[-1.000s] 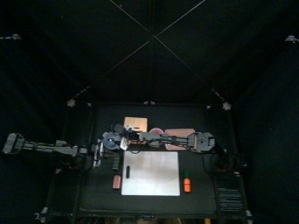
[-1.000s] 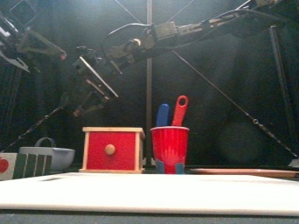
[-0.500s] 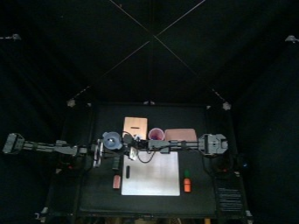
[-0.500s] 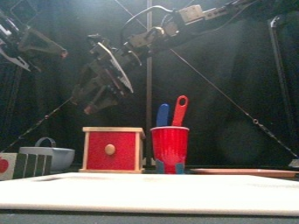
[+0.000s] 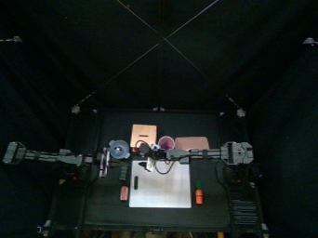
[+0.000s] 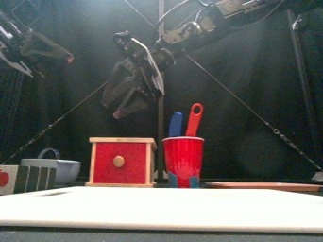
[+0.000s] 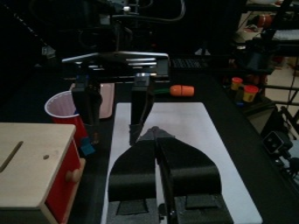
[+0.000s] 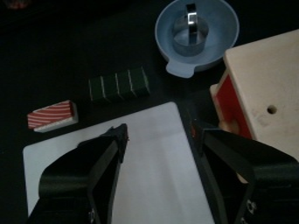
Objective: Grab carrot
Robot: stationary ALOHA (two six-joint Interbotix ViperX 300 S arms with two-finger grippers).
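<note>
The carrot (image 5: 199, 196), a stubby bright orange stick, lies on the black table just off the right edge of the white board (image 5: 162, 186). The left wrist view has the carrot (image 7: 181, 89) past the board's far end. My right gripper (image 8: 160, 133) hangs open and empty above the board's (image 8: 128, 166) left part, far from the carrot; it also shows high in the front view (image 6: 127, 95) and facing the left wrist camera (image 7: 108, 114). My left gripper (image 7: 163, 144) hovers nearly shut at the board's left side, holding nothing.
A wooden box with a red front (image 6: 123, 161) and a red cup (image 6: 183, 159) holding two utensils stand behind the board. A blue-grey bowl (image 8: 197, 31), a dark green block (image 8: 121, 85) and a red-and-white piece (image 8: 52, 114) lie at the left. A pink-salmon stick (image 5: 123, 191) lies left of the board.
My right gripper has drifted to the right over the board, still open. The left arm has not moved.
</note>
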